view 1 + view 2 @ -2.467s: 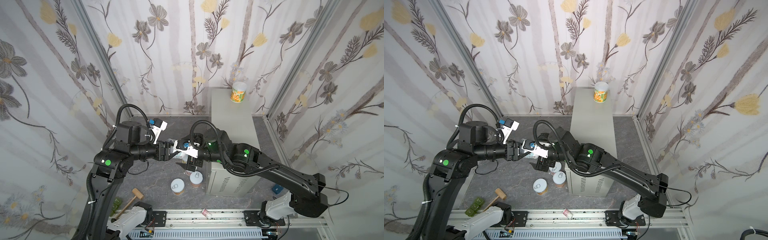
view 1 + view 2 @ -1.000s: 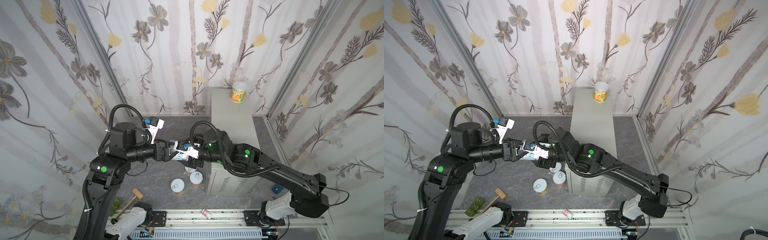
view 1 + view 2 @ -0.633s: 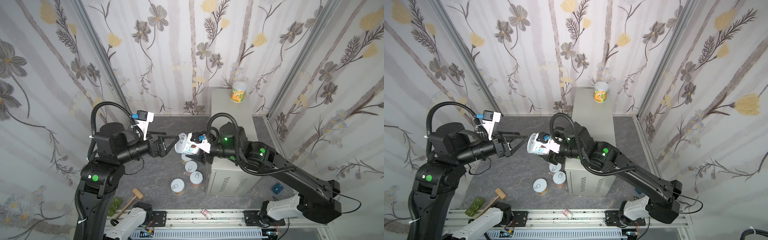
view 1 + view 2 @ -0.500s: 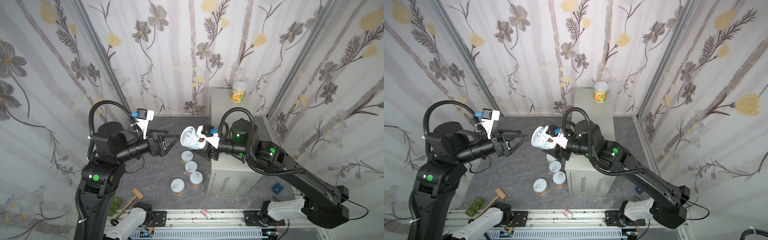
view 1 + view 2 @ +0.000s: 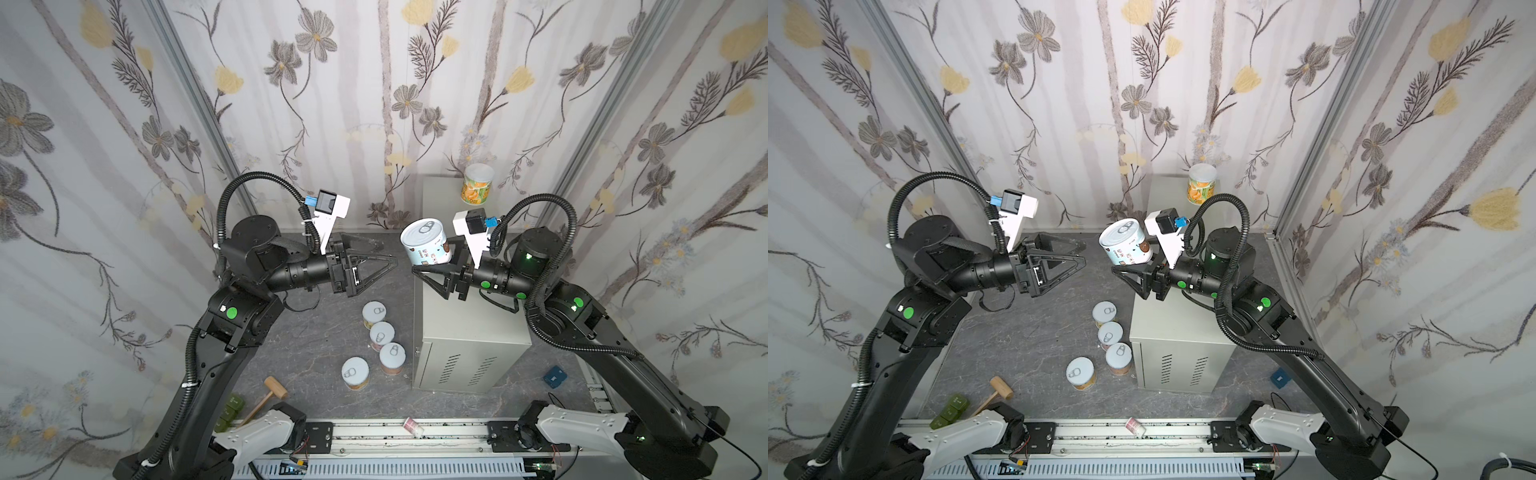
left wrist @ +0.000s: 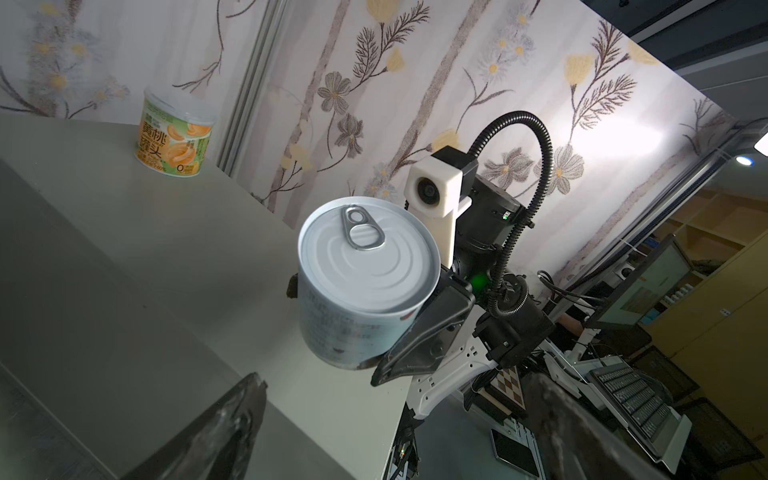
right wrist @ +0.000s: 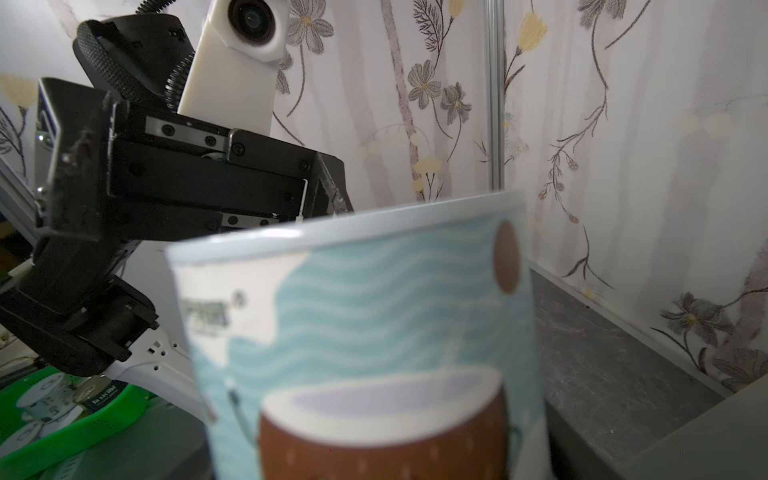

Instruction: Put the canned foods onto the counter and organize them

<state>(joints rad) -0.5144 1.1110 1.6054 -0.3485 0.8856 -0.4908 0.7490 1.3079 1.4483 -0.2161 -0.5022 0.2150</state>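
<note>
- In both top views the right gripper clamps a pale blue can, tilted, in the air at the left edge of the counter.
- The left gripper faces it from the left, jaws spread wide and empty.
- A peach can stands at the counter's far end.
- Four cans stand on the floor just left of the counter.
- In the left wrist view the pale blue can hangs tilted over the counter top, pinched by dark fingers. The peach can stands upright beyond.
- In the right wrist view the pale blue can fills the near view, and the left gripper's fingers show behind it.
</note>
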